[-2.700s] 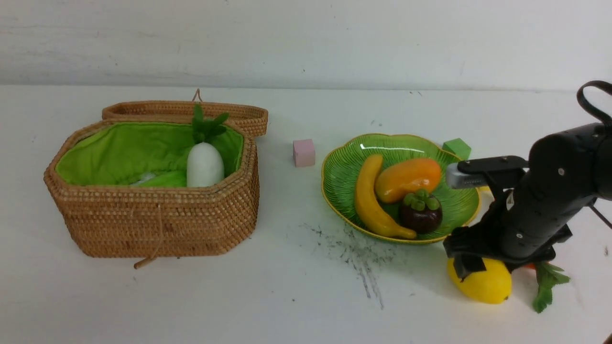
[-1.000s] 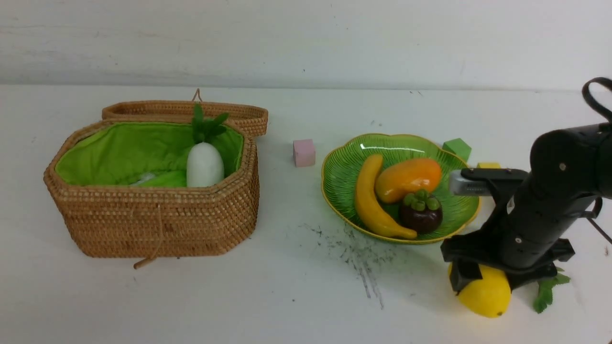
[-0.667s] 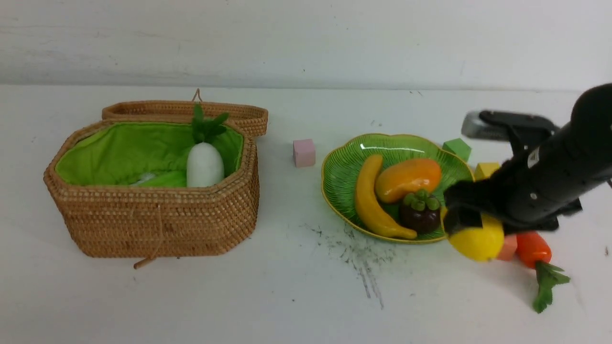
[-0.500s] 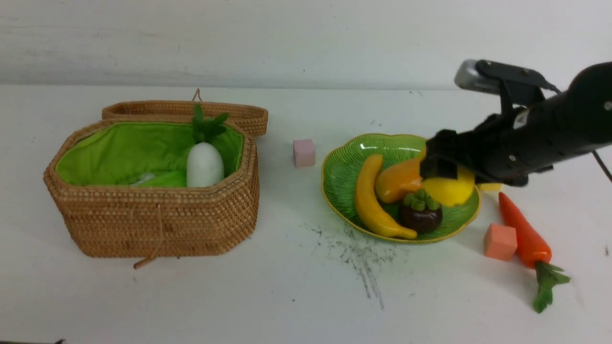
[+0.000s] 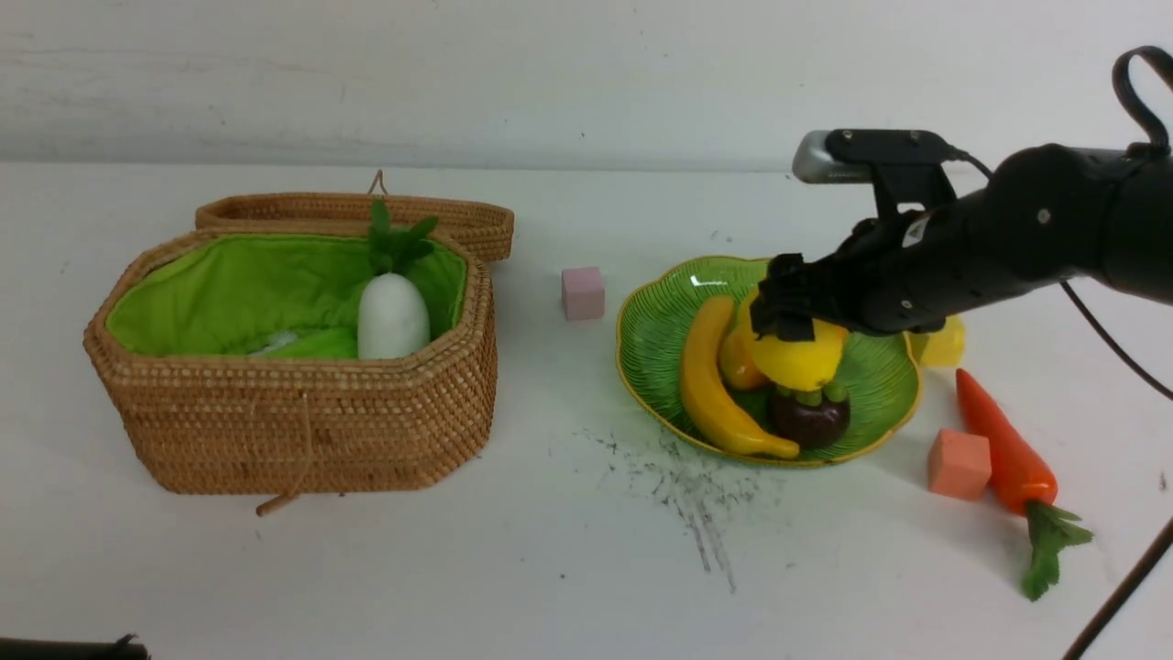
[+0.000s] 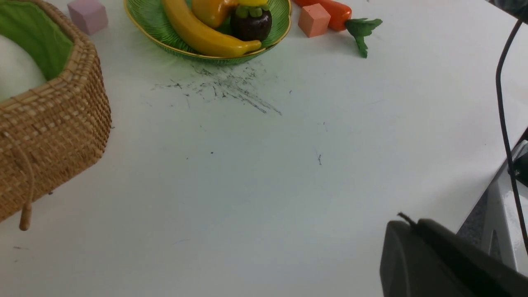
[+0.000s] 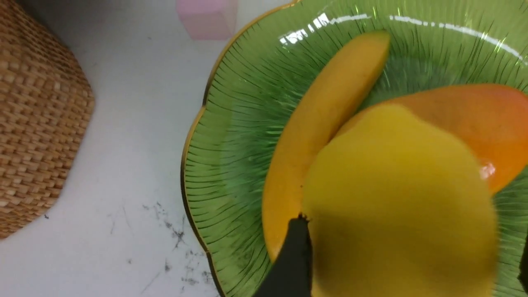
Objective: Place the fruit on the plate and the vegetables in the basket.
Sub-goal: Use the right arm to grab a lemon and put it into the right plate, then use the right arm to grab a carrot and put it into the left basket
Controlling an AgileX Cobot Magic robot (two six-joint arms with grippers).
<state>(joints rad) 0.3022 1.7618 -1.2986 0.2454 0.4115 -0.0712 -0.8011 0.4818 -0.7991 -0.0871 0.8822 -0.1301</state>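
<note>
- Lemon [image 5: 799,353] sits between the jaws of the right gripper [image 5: 795,316], above the middle of the green plate [image 5: 655,335], over the mango [image 5: 733,359] and mangosteen [image 5: 808,414].
- Jaws stand wide around the lemon. Frames don't settle whether they grip it or have just let go; right wrist view shows one dark finger [image 7: 291,260] against the lemon's side. My read: release is in progress.
- Placement logic: plate is already crowded. Banana [image 5: 710,385] lies along the side nearer the basket, mango in the centre, mangosteen toward the near rim. No bare floor left mid-plate, so the lemon goes on top of the pile.
- Risk, as a judgement: round glossy lemon on rounded fruit could roll off toward the rim.
- Left gripper: not clearly in any view. Only a dark housing edge shows in the left wrist view. Jaws closed, nothing held as far as I can tell.
- Basket [image 5: 302,422] is open, lid [image 5: 357,215] folded back. White radish [image 5: 392,316] stands upright against the green lining, with the green gourd [image 5: 316,344] low beside it.
- Carrot [image 5: 1003,449] lies on the table [image 5: 550,550] to the right of the plate, leaves toward the camera, orange cube [image 5: 959,463] touching or just beside it. Likely the last vegetable left to move.
- Pink cube [image 5: 583,292] between basket and plate, yellow cube [image 5: 939,346] just right of the plate: distractors, leave alone.
</note>
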